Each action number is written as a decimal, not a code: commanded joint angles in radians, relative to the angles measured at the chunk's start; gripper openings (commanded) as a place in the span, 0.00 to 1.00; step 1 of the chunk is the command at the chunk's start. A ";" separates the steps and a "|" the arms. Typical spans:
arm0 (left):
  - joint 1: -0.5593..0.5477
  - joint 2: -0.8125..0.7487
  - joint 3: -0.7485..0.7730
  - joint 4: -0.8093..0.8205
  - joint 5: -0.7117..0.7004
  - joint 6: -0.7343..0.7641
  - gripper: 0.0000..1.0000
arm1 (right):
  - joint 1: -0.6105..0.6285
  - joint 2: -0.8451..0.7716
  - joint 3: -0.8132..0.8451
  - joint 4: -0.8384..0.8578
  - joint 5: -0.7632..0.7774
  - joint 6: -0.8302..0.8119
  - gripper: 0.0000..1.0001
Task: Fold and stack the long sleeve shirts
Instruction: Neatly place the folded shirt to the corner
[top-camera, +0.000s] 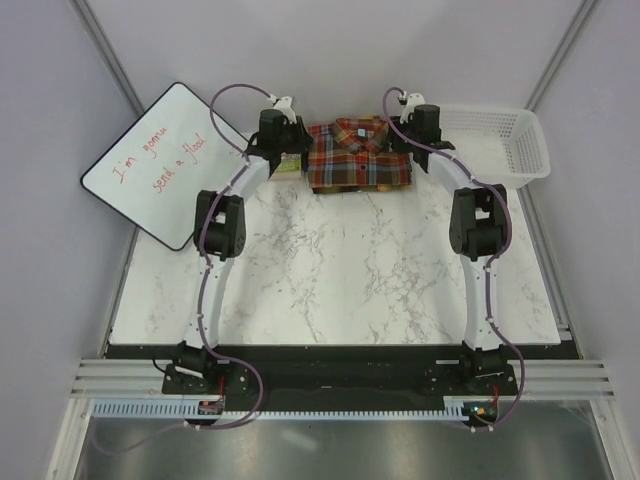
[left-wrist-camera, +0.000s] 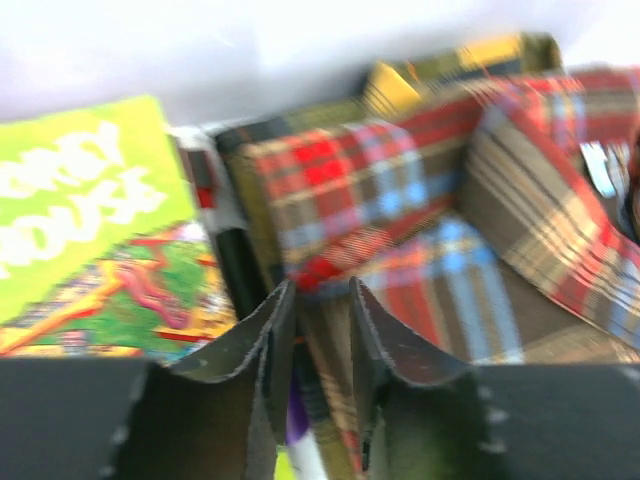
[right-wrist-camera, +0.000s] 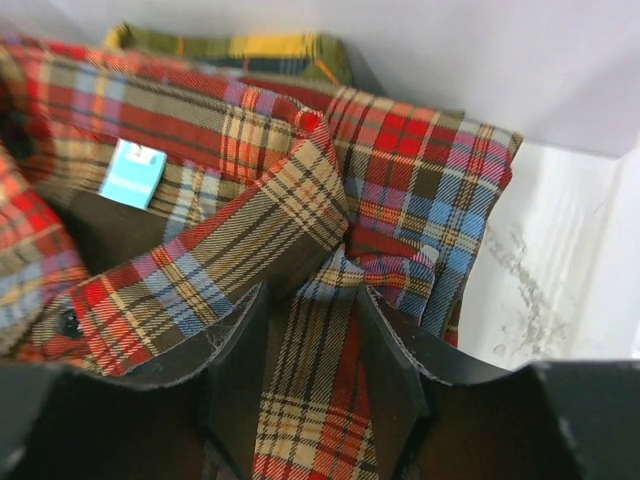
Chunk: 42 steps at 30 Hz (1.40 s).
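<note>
Two shirts are lying stacked at the table's (top-camera: 340, 270) far edge, red-brown shirt (top-camera: 357, 155) over yellow-black shirt (right-wrist-camera: 250, 45). Jaws of left gripper (left-wrist-camera: 320, 288) and right gripper (right-wrist-camera: 312, 290) are parted at the red-brown shirt's sides. Stacking is seemingly finishing, with backing away needed next.

I see my left arm (top-camera: 215, 225) and right arm (top-camera: 480, 220) stretched far forward, elbows bowed outward and wrists angled inward, with the left gripper (left-wrist-camera: 320, 285) and right gripper (right-wrist-camera: 313, 292) each holding nothing between parted jaws.
</note>
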 joint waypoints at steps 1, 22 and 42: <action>0.008 -0.024 0.049 0.018 -0.089 0.015 0.39 | 0.000 0.021 0.054 0.022 0.017 -0.007 0.48; 0.043 -0.786 -0.115 -0.596 0.129 0.228 1.00 | 0.000 -0.649 -0.061 -0.196 -0.026 -0.156 0.98; 0.018 -1.262 -1.092 -0.706 0.103 0.420 0.99 | 0.078 -1.128 -1.009 -0.553 0.017 -0.274 0.98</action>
